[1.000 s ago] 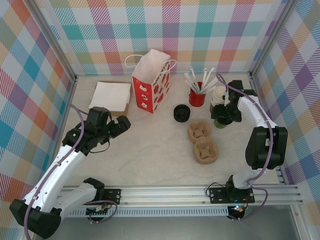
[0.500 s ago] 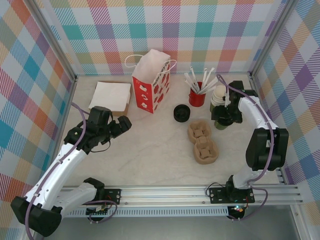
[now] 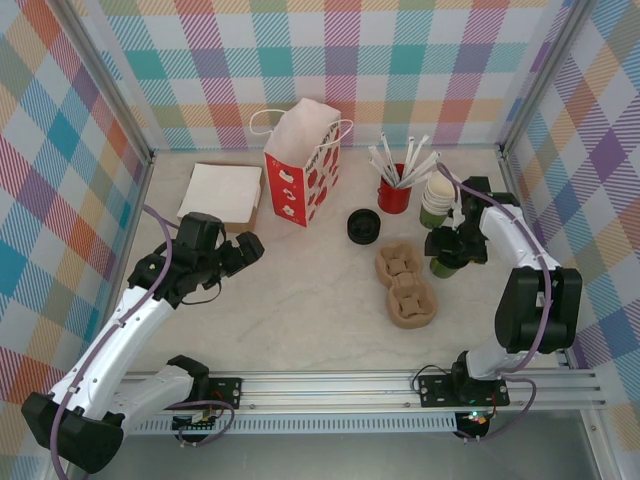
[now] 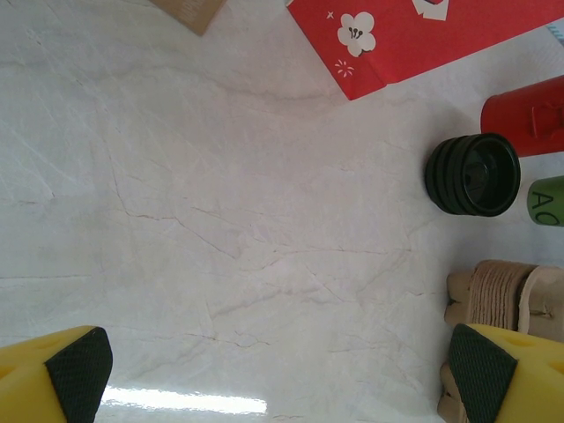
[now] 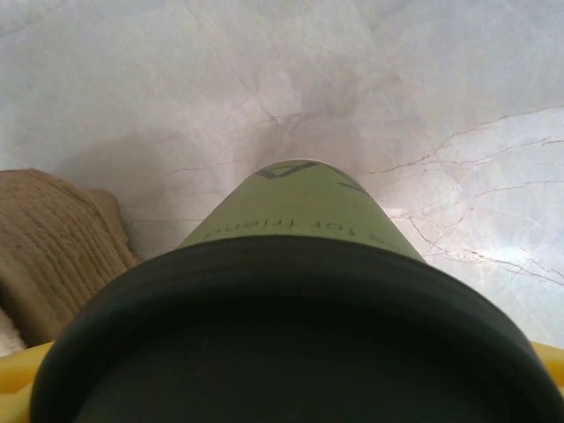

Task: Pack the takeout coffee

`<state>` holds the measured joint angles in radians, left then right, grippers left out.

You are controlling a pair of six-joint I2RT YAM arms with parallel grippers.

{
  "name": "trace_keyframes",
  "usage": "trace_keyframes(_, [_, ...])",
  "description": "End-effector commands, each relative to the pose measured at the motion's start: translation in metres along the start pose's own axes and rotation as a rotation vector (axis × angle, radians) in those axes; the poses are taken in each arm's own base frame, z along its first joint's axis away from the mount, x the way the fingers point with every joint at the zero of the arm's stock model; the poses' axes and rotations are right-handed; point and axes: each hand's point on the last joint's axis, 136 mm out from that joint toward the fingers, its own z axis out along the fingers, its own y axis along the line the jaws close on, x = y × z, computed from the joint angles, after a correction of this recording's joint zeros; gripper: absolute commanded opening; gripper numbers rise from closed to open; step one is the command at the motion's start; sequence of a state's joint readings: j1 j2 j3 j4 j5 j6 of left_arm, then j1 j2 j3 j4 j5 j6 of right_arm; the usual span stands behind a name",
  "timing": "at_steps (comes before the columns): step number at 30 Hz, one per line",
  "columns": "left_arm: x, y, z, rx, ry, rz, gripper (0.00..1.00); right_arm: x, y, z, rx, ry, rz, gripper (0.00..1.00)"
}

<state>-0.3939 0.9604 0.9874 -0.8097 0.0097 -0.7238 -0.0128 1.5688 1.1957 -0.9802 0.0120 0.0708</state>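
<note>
**K:** Marble-look table point(image 3: 300, 330), plaid walls all round. Where was the coffee?

**M:** Coffee point(image 3: 443, 267) sat at the table's 3 o'clock side, in the right gripper point(image 3: 448, 250). The jaws stood wide but were clamped round it near the lid. On the wrist view the lid point(image 5: 291, 344) was right against the lens, with the green wall running down toward the table.

**K:** Axis?

**M:** Roughly upright, lid up, gripper on it from above. Couldn't tell if the base was off the table.

**K:** Bag?

**M:** Bag point(image 3: 300, 170) stood upright near the back wall, mouth up. It was about 10 o'clock from the coffee and well apart.

**K:** Left arm?

**M:** Left gripper point(image 3: 247, 247) was spread fully and empty, hovering over bare table with the bag at its 1 o'clock. It was nearer the bag than the right one, but the right one had the coffee.

**K:** So it was the right arm's move.

**M:** My read, yes. Keep the axis vertical, set the coffee down on the table, let go. Spare lids point(image 3: 363, 226) lay close to the line to the bag. Carriers point(image 3: 405, 285) were just beside the coffee at its 8 o'clock. Any later carry to the bag would need enough height to clear both, plus the bag's rim.

**K:** Risk?

**M:** The mouth looked narrow for cup plus fingers. A light paper bag would likely tip if the rim got clipped, and the left gripper could steady it.
</note>
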Motion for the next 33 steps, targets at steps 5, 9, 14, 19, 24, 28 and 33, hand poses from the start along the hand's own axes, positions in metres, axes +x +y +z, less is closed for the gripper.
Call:
trace_keyframes(5, [-0.007, -0.005, -0.003, 0.022, -0.020, 0.002, 1.00, -0.006, 0.002, 0.009, -0.025, 0.014, 0.013, 0.93])
trace_keyframes(9, [-0.008, -0.005, -0.004, 0.023, -0.022, 0.003, 1.00, -0.008, 0.002, 0.002, -0.022, -0.001, 0.012, 1.00])
trace_keyframes(14, [-0.012, -0.009, -0.008, 0.027, -0.030, 0.012, 1.00, -0.006, -0.002, -0.016, 0.006, -0.033, 0.028, 1.00])
trace_keyframes(19, [-0.024, -0.021, -0.014, 0.035, -0.038, 0.045, 1.00, 0.007, -0.002, -0.050, 0.002, -0.113, 0.066, 1.00])
trace_keyframes(24, [-0.051, -0.040, -0.016, 0.039, -0.036, 0.092, 1.00, 0.023, 0.005, -0.090, -0.043, -0.223, 0.104, 1.00])
trace_keyframes(28, [-0.089, -0.059, -0.015, 0.012, -0.053, 0.183, 1.00, 0.036, 0.022, -0.121, -0.155, -0.327, 0.100, 1.00])
trace_keyframes(33, [-0.143, -0.089, 0.002, -0.056, -0.073, 0.335, 0.98, 0.052, 0.049, -0.147, -0.326, -0.416, 0.066, 1.00])
